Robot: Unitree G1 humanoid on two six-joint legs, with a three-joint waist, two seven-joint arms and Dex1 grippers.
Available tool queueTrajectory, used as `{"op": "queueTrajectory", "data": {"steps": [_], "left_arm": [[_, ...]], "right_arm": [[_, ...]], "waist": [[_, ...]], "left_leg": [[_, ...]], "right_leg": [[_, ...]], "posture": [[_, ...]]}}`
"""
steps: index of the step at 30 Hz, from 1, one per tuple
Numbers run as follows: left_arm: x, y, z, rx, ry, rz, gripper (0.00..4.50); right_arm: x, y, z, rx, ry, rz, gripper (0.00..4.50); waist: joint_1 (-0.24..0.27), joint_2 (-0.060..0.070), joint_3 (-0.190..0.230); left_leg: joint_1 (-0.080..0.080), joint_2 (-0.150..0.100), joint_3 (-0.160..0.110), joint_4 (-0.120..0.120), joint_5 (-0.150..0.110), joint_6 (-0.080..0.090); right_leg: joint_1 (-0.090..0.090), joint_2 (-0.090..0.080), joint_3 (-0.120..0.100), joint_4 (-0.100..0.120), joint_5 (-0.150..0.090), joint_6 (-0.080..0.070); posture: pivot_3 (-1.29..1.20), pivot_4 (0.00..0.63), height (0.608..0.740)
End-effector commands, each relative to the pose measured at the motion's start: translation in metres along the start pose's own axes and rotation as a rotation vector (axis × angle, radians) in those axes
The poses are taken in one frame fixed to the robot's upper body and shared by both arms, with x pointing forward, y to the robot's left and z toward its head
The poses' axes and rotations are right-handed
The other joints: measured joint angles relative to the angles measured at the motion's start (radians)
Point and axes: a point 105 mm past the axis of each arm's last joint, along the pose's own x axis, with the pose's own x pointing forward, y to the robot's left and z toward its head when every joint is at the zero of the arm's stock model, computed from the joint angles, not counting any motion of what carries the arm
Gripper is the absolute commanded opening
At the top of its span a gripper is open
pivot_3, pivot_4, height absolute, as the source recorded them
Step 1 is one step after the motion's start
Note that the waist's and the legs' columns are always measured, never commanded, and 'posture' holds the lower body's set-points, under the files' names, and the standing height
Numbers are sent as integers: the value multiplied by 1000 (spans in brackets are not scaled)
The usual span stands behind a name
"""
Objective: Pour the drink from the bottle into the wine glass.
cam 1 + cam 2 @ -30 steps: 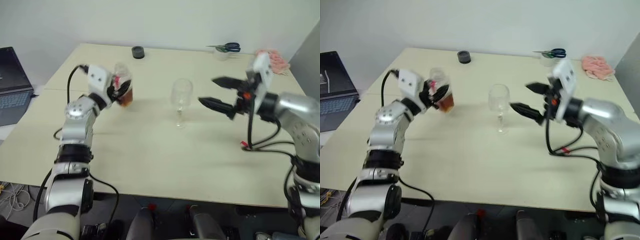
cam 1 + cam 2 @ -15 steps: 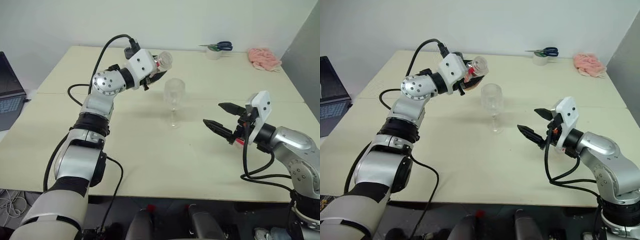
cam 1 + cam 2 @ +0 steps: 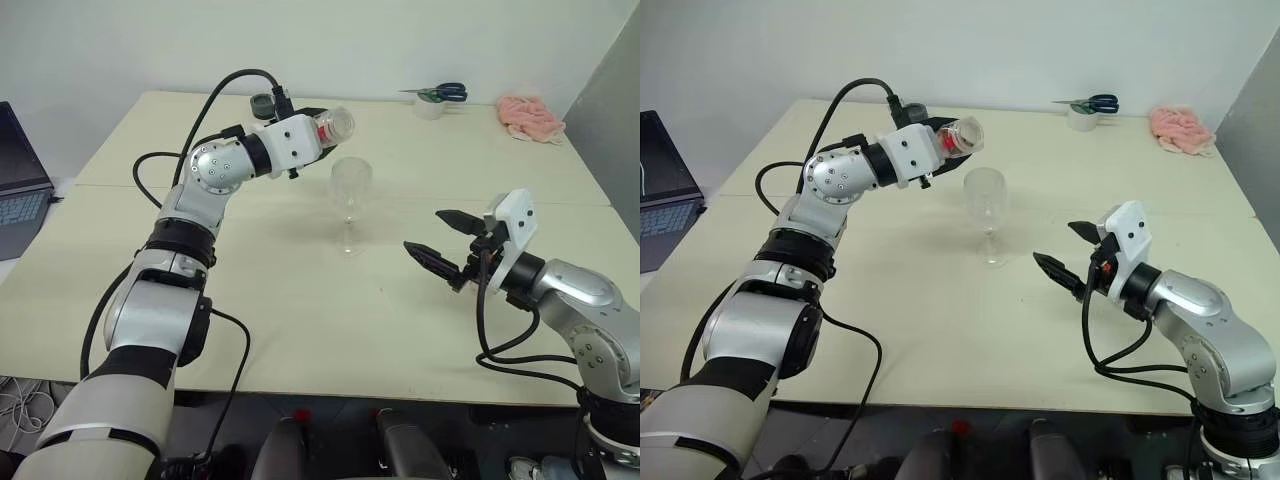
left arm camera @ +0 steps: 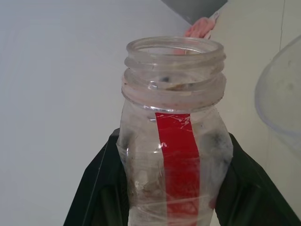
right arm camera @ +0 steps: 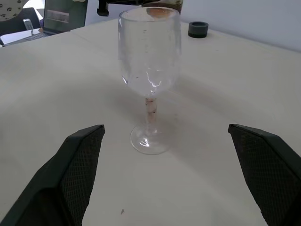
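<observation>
My left gripper (image 3: pixel 318 137) clamps bottle (image 3: pixel 333 125), uncapped, tipped near level, mouth just above rim of wine glass (image 3: pixel 349 203), upper centre of frame. Red strip label (image 4: pixel 178 160) faces wrist camera. Glass stands upright mid-table (image 3: pixel 300 320). My right gripper (image 3: pixel 441 241) hangs spread wide, empty, right of glass, apart. Black cap (image 3: pixel 263 103), scissors (image 3: pixel 440 94), pink cloth (image 3: pixel 530 115) along far edge.

Clear scuffed plastic bottle (image 4: pixel 174 141) with glossy red label; smooth transparent wine glass (image 5: pixel 149 70); matt cream counter (image 3: pixel 300 310); textured black fingers (image 5: pixel 70 174).
</observation>
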Motion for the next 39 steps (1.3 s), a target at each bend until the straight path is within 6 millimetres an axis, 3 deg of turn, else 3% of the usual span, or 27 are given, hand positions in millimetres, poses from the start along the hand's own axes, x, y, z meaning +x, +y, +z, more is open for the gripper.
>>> {"op": "queueTrajectory", "data": {"steps": [1, 39], "left_arm": [[1, 22, 17, 115, -48, 48, 1806], [-4, 22, 12, 486, -10, 24, 1803]], "right_arm": [[0, 2, 15, -59, -47, 0, 4500], [9, -12, 27, -87, -78, -43, 4500]], "waist": [[0, 0, 0], [1, 0, 0]], "left_leg": [[0, 0, 0, 0, 0, 0], [0, 0, -1, 1, 0, 0]], "right_leg": [[0, 0, 0, 0, 0, 0], [0, 0, -1, 2, 0, 0]], "posture": [[0, 150, 740], [0, 150, 740]]}}
